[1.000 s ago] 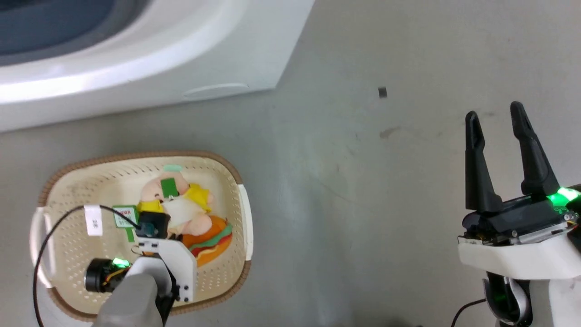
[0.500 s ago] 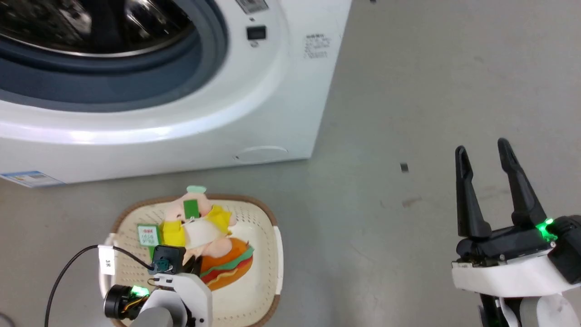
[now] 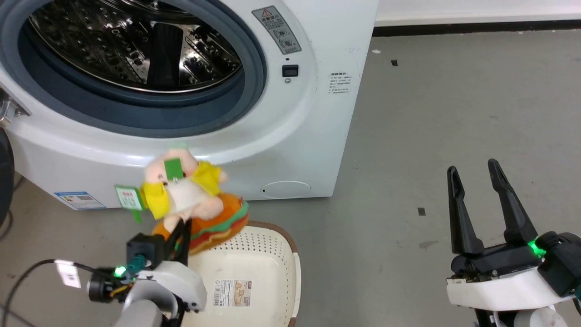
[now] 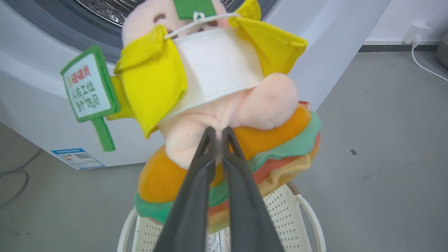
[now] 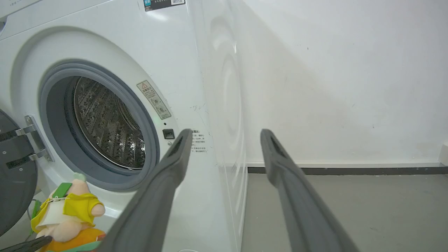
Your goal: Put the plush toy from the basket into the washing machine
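The plush toy (image 3: 188, 200), a peach-pink figure with yellow sleeves on a burger base, hangs in the air above the basket's far rim, just in front of the washing machine (image 3: 299, 136). My left gripper (image 3: 179, 229) is shut on the toy's underside; in the left wrist view its fingers pinch the pink body (image 4: 218, 134). The cream basket (image 3: 254, 259) stands on the floor below, its label sticker showing on the bottom. The porthole stands uncovered with the steel drum (image 3: 131, 50) visible inside. My right gripper (image 3: 474, 179) stands open over the floor at the right, holding nothing.
The black round door (image 5: 14, 175) hangs swung out at the washer's left on its hinge. A cable (image 3: 27, 272) runs from my left wrist. Grey floor (image 3: 431, 113) stretches to the right up to a white wall (image 5: 332, 87) with a dark skirting.
The head camera has tilted up, bringing the drum into view. My left gripper has lifted the plush toy out of the basket toward the washer front. The right gripper remains open.
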